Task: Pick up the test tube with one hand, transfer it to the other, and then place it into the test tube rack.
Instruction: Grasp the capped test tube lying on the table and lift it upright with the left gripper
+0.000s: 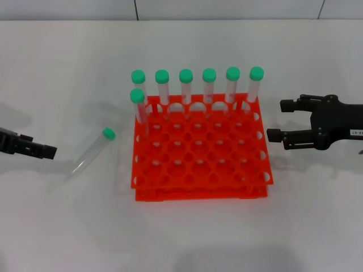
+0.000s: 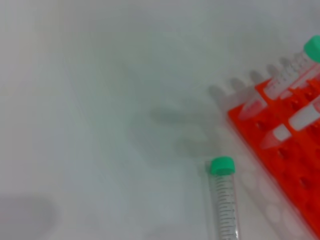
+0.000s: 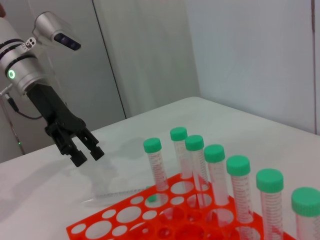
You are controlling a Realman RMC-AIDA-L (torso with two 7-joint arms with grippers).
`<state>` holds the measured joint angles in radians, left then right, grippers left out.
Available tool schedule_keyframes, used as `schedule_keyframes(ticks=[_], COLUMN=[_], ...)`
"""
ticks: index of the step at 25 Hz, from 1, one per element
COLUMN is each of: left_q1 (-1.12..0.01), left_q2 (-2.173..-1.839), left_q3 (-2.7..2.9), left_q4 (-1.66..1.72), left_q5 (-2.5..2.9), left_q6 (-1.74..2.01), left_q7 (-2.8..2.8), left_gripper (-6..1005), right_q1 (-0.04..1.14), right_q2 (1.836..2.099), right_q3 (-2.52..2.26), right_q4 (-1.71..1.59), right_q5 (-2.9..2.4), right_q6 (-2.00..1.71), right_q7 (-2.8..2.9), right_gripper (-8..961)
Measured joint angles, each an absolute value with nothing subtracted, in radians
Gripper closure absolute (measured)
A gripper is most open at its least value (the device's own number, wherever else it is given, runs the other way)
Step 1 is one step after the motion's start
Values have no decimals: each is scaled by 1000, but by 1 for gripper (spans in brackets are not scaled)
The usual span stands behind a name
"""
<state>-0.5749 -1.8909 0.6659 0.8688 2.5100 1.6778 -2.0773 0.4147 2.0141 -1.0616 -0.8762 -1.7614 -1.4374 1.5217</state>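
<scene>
Test tube (image 1: 93, 149), green-capped, is lying loose on the white table (image 1: 62, 226) just left of the orange rack (image 1: 199, 148), cap pointing toward it. My left claw (image 1: 50, 151) is hovering farther left of the rack, fingers parted, grasping nothing. My right claw (image 1: 282, 120) is hanging beside the rack's right edge, spread wide and empty. Seven capped tubes (image 1: 209, 85) are standing along the rack's far side.

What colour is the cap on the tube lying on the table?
Green; the test tube's cap shows best in the left wrist view.
</scene>
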Motion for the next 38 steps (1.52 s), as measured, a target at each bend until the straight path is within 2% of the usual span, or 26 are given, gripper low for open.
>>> schedule_keyframes(ticks=[8,21,38], left_q1=[-622,-698,-716], left_q2=[-1916,-1924,-1937], left_q3=[674,806,850], left_q4=[859,814,811], left_q5=[2613,2631,2652], left_q6=[1660,1655,1636], left_q7=[-2094,-2123,-2125], left_gripper=[141,147,155], right_q1=[414,417,426], right_q2=[2014,2014,2014], right_q3=[-1062,-1062,-1062], right_q4=[-876,-872,-865], right_q5=[-1759,-1759,-1760], right_q6=[-1437,-1427,-1417], right_q7=[1522,1522,1522], right_gripper=[99,99,100])
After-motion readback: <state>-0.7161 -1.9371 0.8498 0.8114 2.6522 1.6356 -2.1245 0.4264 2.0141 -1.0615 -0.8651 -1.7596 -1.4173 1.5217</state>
